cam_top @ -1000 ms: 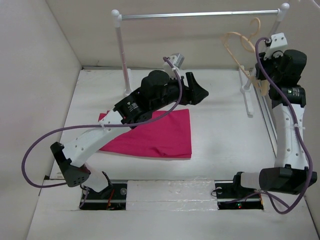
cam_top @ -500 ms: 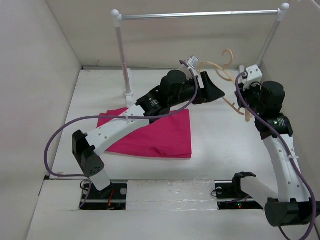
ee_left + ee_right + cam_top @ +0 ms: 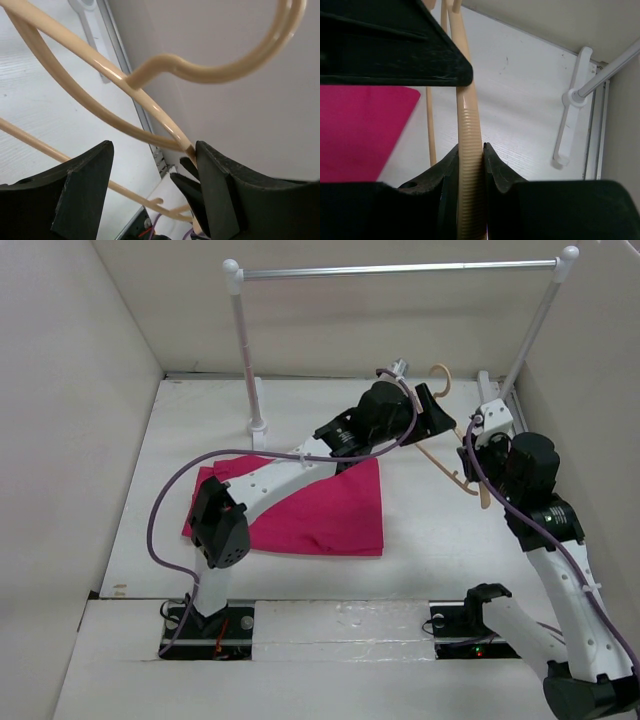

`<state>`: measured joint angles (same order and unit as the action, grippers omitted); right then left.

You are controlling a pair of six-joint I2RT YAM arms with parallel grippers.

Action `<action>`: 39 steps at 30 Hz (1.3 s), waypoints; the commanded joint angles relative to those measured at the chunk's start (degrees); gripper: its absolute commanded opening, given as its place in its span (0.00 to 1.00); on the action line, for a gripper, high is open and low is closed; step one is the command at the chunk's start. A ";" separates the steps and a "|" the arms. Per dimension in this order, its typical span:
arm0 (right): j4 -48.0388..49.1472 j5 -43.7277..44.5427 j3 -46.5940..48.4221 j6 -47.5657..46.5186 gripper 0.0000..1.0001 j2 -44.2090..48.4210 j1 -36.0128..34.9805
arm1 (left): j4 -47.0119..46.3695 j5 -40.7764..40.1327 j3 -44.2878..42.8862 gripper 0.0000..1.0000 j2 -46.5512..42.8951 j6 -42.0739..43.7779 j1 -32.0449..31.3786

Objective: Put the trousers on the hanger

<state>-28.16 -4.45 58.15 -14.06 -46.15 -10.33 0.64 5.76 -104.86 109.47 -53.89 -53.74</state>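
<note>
While the left arm is reaching across the pink trousers (image 3: 330, 508) lying flat on the worktop (image 3: 430, 530), hiding part of them, the hanger (image 3: 469, 125) is hanging between both claws, right of the trousers and before the rail frame (image 3: 400, 270). Only the wrist cameras are showing the grips: the right claw (image 3: 470, 155) is pinching the hanger's ribbed shoulder tight, and the left claw (image 3: 153, 150) is gaping wide around the shoulder below the hook, gripping nothing.
</note>
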 commanded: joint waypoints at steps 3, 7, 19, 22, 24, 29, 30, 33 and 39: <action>1.10 3.74 -1.90 1.58 0.00 1.94 -3.12 | -1.77 -1.54 -2.90 0.61 -0.13 -1.04 0.56; 0.74 5.75 -3.21 1.67 0.00 2.47 -5.75 | -1.35 -2.24 -2.81 0.61 1.18 -1.13 0.56; 0.21 16.22 -7.25 2.28 0.00 0.80 -18.49 | -2.14 2.50 -0.09 0.06 3.30 -3.77 0.56; 0.56 15.96 -9.45 3.60 0.03 0.45 -20.95 | -2.75 3.99 2.98 0.00 2.42 -3.94 0.56; 0.65 16.14 -10.68 4.48 0.04 0.53 -22.01 | -3.63 4.96 5.35 0.00 1.63 -4.55 0.56; 1.97 15.09 -13.06 5.80 0.07 1.41 -22.54 | -7.15 6.28 13.18 0.00 -1.63 -5.79 0.56; 2.23 15.00 -13.50 5.80 0.07 1.33 -23.24 | -6.71 5.93 13.45 0.00 -1.63 -5.79 0.56; 3.29 16.39 -14.73 5.89 0.00 0.80 -25.09 | -4.61 5.75 12.75 0.14 -0.49 -5.53 0.56; 5.40 17.10 -16.75 6.24 0.00 -1.13 -27.45 | -1.35 3.57 10.82 0.43 2.94 -4.91 0.56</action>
<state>-25.71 18.50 42.22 -8.75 -46.33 -34.74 -0.58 9.65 -92.27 111.07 -60.07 -52.40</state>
